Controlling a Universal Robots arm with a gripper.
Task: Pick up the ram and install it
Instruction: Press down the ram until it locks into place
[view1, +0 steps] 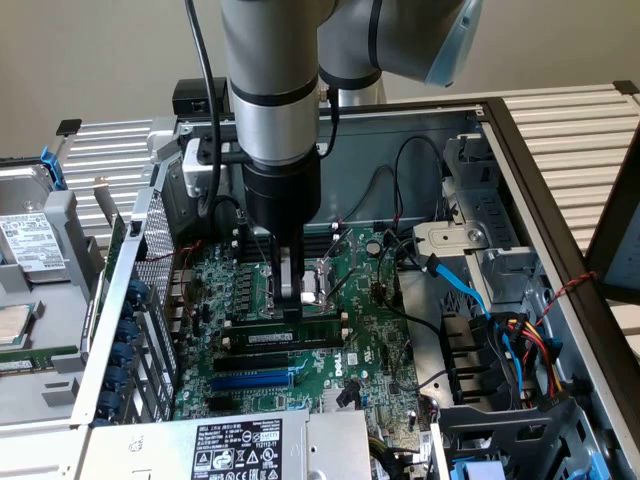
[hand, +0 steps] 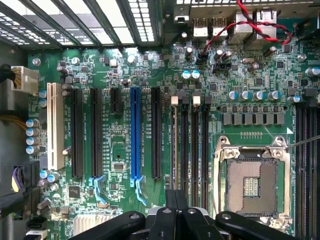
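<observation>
One Universal Robots arm (view1: 270, 100) reaches down into an open computer case (view1: 520, 140) that lies on a slatted worktop (view1: 580, 130).

Exterior view: the pincer (view1: 290, 295) hangs upright over the green motherboard (view1: 370, 330), beside the CPU socket (view1: 322, 285). Its fingers are pressed together and pinch nothing. The ram (view1: 280, 339), a long thin stick with a white label strip, lies lengthwise along a memory slot just in front of the pincer tips, on the viewer's side. It is level with the board. Whether the tips touch it cannot be told. An empty black slot and then the blue expansion slot (view1: 255, 381) run parallel to it, nearer the viewer. A labelled power supply (view1: 240, 448) fills the near edge of the case. A blue data cable (view1: 460, 285) curves across the drive bay on the exterior view's right. A hard drive (view1: 30, 240) sits outside the case on the exterior view's left.

Wrist view: the camera looks straight down on the board. The black pincer (hand: 175, 200) shows closed, its two fingers meeting with no gap. It ends over the four parallel memory slots (hand: 190, 150). The ram cannot be told from the slots with confidence here. The blue expansion slot (hand: 135, 132) and a white slot (hand: 55, 132) lie to one side of the slots. The open CPU socket (hand: 250, 182) lies to the other side.
</observation>
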